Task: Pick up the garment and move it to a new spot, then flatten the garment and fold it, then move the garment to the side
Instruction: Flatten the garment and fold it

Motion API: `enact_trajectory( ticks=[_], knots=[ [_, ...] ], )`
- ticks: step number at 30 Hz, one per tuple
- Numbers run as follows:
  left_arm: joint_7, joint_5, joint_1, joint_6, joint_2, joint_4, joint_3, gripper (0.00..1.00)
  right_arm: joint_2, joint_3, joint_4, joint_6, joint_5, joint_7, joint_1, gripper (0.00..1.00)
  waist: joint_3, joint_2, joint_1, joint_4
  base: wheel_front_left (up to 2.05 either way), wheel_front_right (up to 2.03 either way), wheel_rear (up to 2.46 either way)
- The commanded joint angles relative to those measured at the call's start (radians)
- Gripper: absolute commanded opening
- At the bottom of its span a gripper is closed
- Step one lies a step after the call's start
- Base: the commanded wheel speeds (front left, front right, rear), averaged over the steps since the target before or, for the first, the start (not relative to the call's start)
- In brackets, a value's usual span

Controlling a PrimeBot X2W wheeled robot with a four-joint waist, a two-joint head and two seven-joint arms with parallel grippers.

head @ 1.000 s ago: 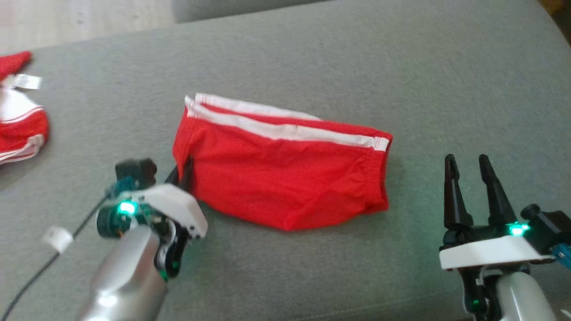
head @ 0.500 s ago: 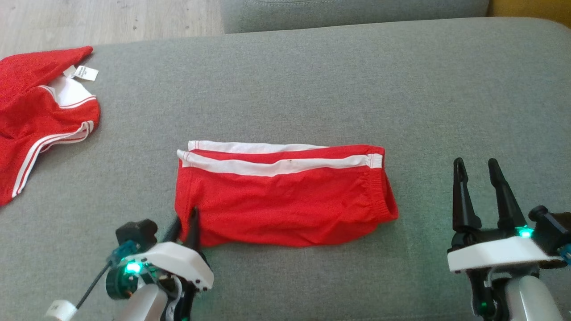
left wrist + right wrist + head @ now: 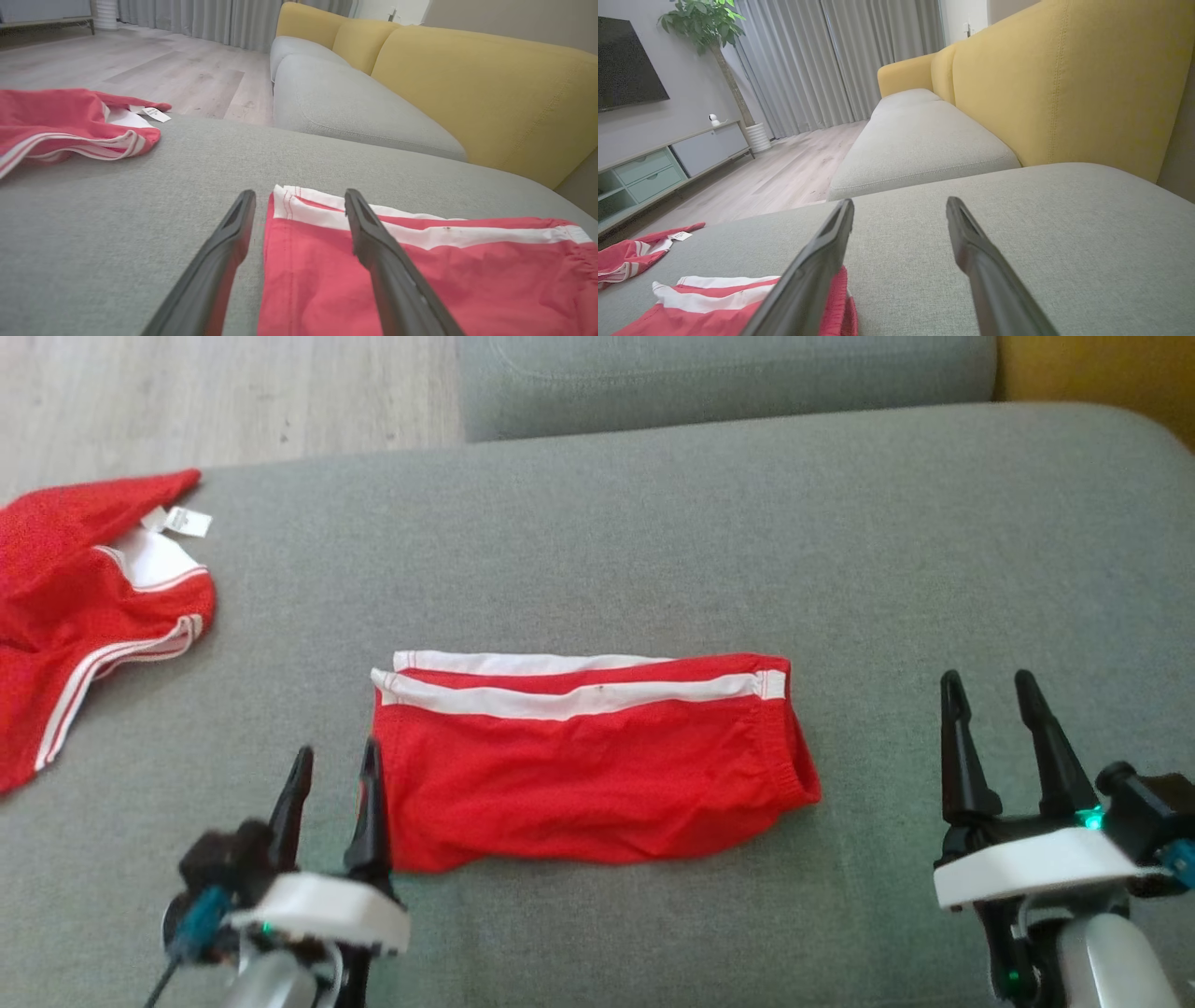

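Note:
The garment [image 3: 579,775], red shorts with white stripes, lies folded into a flat rectangle on the grey sofa cushion [image 3: 653,551]. Its white striped edge faces away from me. My left gripper [image 3: 333,765] stands open at the garment's near left corner, holding nothing. In the left wrist view the garment's [image 3: 420,280] left edge runs between the two fingers [image 3: 219,261] and one finger lies over the cloth. My right gripper [image 3: 991,686] is open and empty, well right of the garment. The right wrist view has the garment [image 3: 714,303] at the lower left.
A second red garment [image 3: 75,607] with white trim and a tag lies bunched at the cushion's far left edge. Wooden floor [image 3: 215,392] lies beyond it. Another grey cushion [image 3: 728,373] and a yellow backrest [image 3: 1102,383] border the far side.
My left gripper has opened and let go of the garment's left corner, then drawn back a little toward me. The head camera has shifted. The right gripper has stayed open.

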Motion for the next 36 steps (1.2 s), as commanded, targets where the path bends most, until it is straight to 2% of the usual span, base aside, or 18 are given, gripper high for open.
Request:
enact_trajectory(
  ticks=[1,11,16,24,30,36],
  knots=[
    [-0.011,0.009,-0.01,0.008,0.027,-0.039,0.041,1.0,-0.004,0.023,-0.037,0.008,-0.006,0.007,-0.009,1.0,-0.012,0.0,0.0001,0.005,0.0,0.0,0.0],
    [-0.02,0.015,0.125,0.08,0.043,-0.178,0.058,1.0,-0.004,0.048,0.002,0.008,-0.034,0.034,0.027,1.0,-0.061,0.0,0.0001,0.056,0.0,0.0,0.0],
    [-0.015,0.02,0.136,0.102,0.042,-0.221,0.056,1.0,-0.004,0.083,0.042,0.008,-0.05,0.118,-0.033,1.0,-0.056,0.0,0.0001,0.079,0.0,0.0,0.0],
    [-0.008,0.028,0.125,0.112,0.025,-0.231,0.034,1.0,-0.004,0.121,0.253,0.008,-0.087,0.3,-0.191,1.0,-0.03,0.0,0.0001,0.134,0.0,0.0,0.0],
    [-0.011,0.028,0.116,0.109,0.014,-0.218,0.025,1.0,-0.004,0.069,0.394,0.008,-0.136,0.356,-0.254,1.0,-0.012,0.0,0.0001,0.185,0.0,0.0,0.0],
    [-0.018,0.017,0.122,0.101,0.008,-0.2,0.031,1.0,-0.004,0.076,0.505,0.008,-0.099,0.401,-0.279,1.0,-0.013,0.0,0.0001,0.201,0.0,0.0,0.0]
  ],
)
